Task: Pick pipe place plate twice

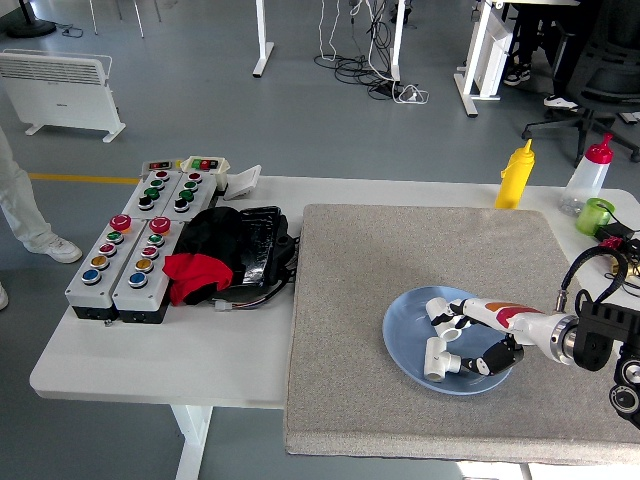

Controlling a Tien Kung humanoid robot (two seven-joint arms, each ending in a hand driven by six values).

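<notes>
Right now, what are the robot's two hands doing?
Left hand: not in view.
Right hand: fingers open over the blue plate, white pipe lying loose on it.

A grey floor [200,90] stretches behind the white worktop [150,350], with a yellow line [85,179] marked along it at the left. A white panel heater [60,88] stands at the far left. White desk legs [263,40], tangled cables [370,70] and a black office chair [590,90] fill the back.

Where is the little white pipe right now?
The white pipe lies on the blue plate, on the table's right side, just beside the right hand.
</notes>
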